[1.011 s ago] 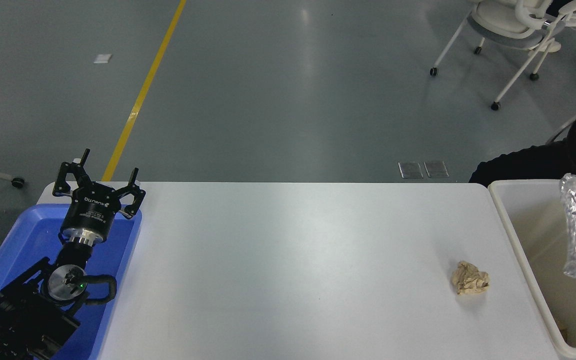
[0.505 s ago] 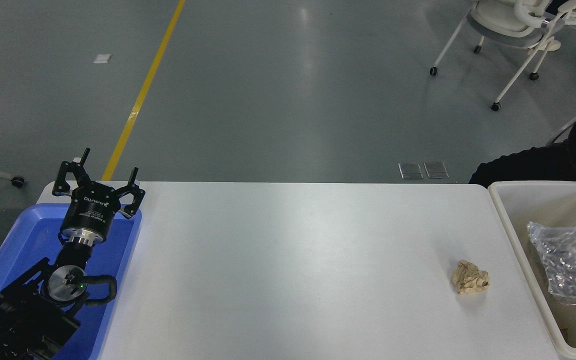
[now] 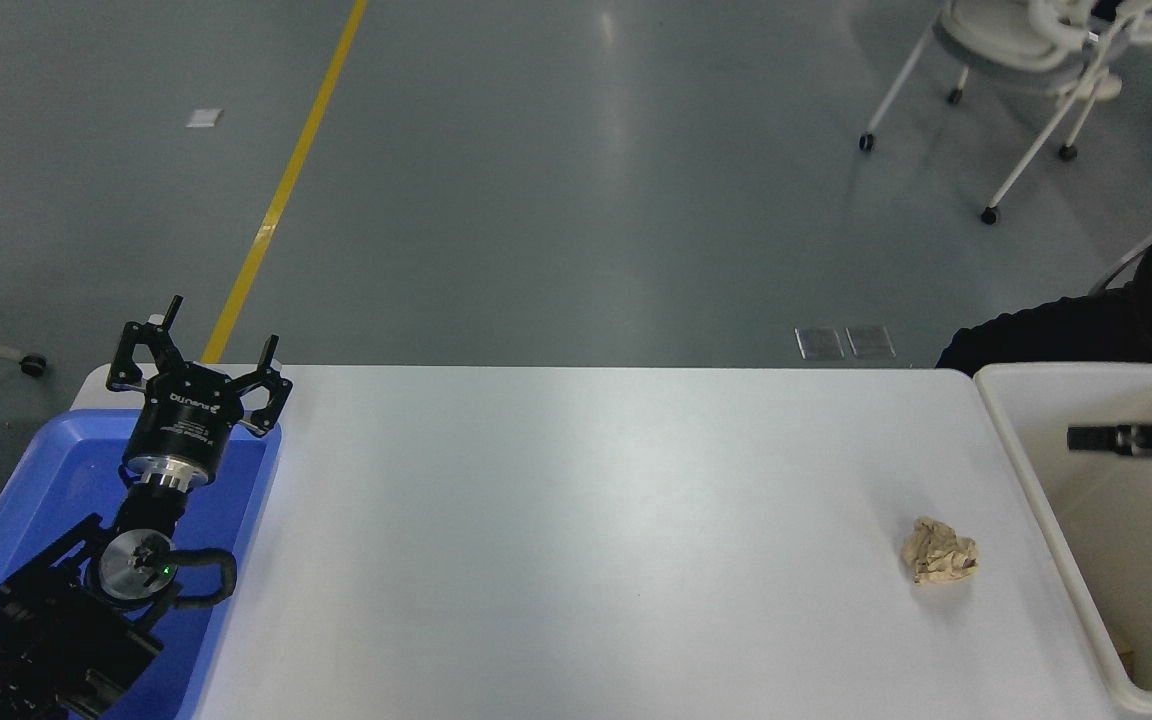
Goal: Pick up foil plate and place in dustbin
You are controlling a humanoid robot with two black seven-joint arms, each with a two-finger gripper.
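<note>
At the near left, the left gripper point(image 3: 198, 352) sits parked over the blue plastic tray point(image 3: 46, 470), its fingers spread wide and holding nothing. Across the bare white table point(image 3: 576, 520), a small crumpled tan paper ball point(image 3: 940, 553) lies just beside the cream dustbin point(image 3: 1026, 470) at the right edge. The foil plate, which a second ago hung above the bin and half a second ago lay down inside it, is no longer visible; it has most likely settled toward the bin's hidden right side or floor, out of frame, though that cannot be confirmed. Only a dark finger of the right gripper point(image 3: 1106, 439) now reaches in over the bin from the picture's right edge, and whether it is open or closed cannot be told. By appearances the drop is made and the task is nearly done. The bin's thick rim stands between the arm and the table, so a withdrawal would need to clear it; the tabletop beyond offers wide open room. Farther back, a person's dark sleeve point(image 3: 1066, 330) and a white wheeled chair point(image 3: 1026, 60) stand on the grey floor.
</note>
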